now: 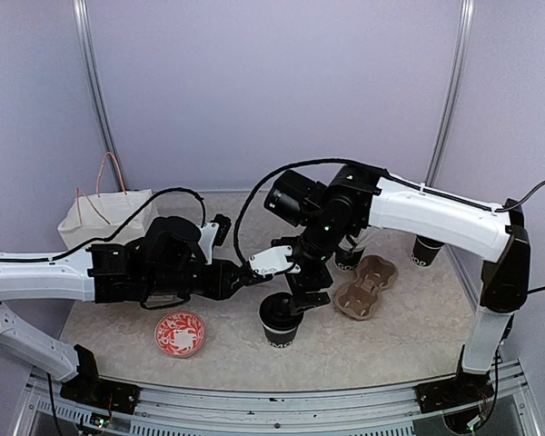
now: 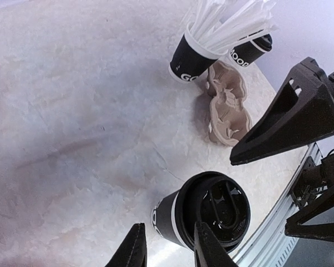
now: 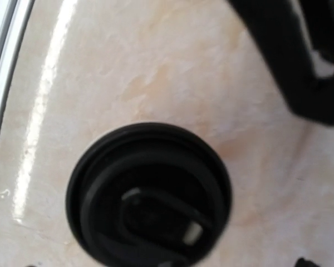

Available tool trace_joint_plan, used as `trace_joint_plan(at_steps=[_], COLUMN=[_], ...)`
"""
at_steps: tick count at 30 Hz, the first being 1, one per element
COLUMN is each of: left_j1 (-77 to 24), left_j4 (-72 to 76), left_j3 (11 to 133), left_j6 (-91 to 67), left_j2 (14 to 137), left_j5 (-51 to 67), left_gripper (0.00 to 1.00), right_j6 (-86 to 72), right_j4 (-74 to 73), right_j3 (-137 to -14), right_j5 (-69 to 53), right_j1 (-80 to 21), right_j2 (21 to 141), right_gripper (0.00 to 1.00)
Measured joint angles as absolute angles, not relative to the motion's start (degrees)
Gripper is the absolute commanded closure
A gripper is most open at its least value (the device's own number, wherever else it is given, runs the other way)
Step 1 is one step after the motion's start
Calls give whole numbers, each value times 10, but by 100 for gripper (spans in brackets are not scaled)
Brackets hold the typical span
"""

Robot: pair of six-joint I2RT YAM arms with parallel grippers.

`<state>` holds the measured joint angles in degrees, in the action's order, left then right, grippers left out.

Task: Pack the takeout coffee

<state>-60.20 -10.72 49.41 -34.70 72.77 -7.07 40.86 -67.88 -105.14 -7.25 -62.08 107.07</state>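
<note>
Takeout coffee [image 1: 280, 320], a black paper cup with its black lid [image 1: 280, 309] on, stands upright on the table [image 1: 409, 354], low in the middle of the top view. The right pincer [image 1: 311, 292] hangs just over its lid. The left pincer [image 1: 265, 275] reaches in from the left, slightly higher in the frame. Both are close, and from here I cannot tell which is nearer. A cardboard cup carrier [image 1: 365, 286] lies just right of the cup, apart from it.

In the left wrist view the takeout coffee sits at bottom centre, lid tilted towards the camera. The left pincer's fingers [image 2: 134, 247] stand a narrow gap apart and clamp nothing. The right-hand one overlaps the cup's wall, so the cup lies just outside the gap, to its right. At the right edge the right pincer's two black fingers are splayed wide with nothing between them. The carrier lies above the cup in the frame, and a straw cup [image 2: 192, 53] stands beyond it.

In the right wrist view the lid fills the lower middle, seen straight down, so the cup's long axis points up at the camera. One dark finger [image 3: 300, 61] crosses the upper right, clear of the lid. The right pincer looks better placed for a downward grasp, and the carrier lies on its side.
</note>
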Motion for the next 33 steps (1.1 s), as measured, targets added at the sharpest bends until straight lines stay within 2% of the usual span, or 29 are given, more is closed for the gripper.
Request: trace_joint_plan(at_steps=[7, 12, 17, 23, 33], left_j1=[-626, -657, -671, -675, -655], left_j4=[-190, -243, -264, -263, -222], left_j3=[570, 627, 622, 604, 571], left_j6=[-318, -380, -456, -519, -551], left_j2=[721, 747, 757, 764, 804], left_j5=[-110, -116, -99, -84, -62], left_gripper=[57, 54, 49, 48, 48], right_j6=[392, 355, 307, 267, 254], right_j4=[-640, -570, -518, -492, -469], right_j3=[-1002, -915, -821, -773, -730], right_j5=[-76, -97, -144, -202, -256], right_j1=[-589, -521, -487, -475, -471], right_j2=[1000, 948, 921, 921, 925], right_gripper=[1, 1, 13, 27, 31])
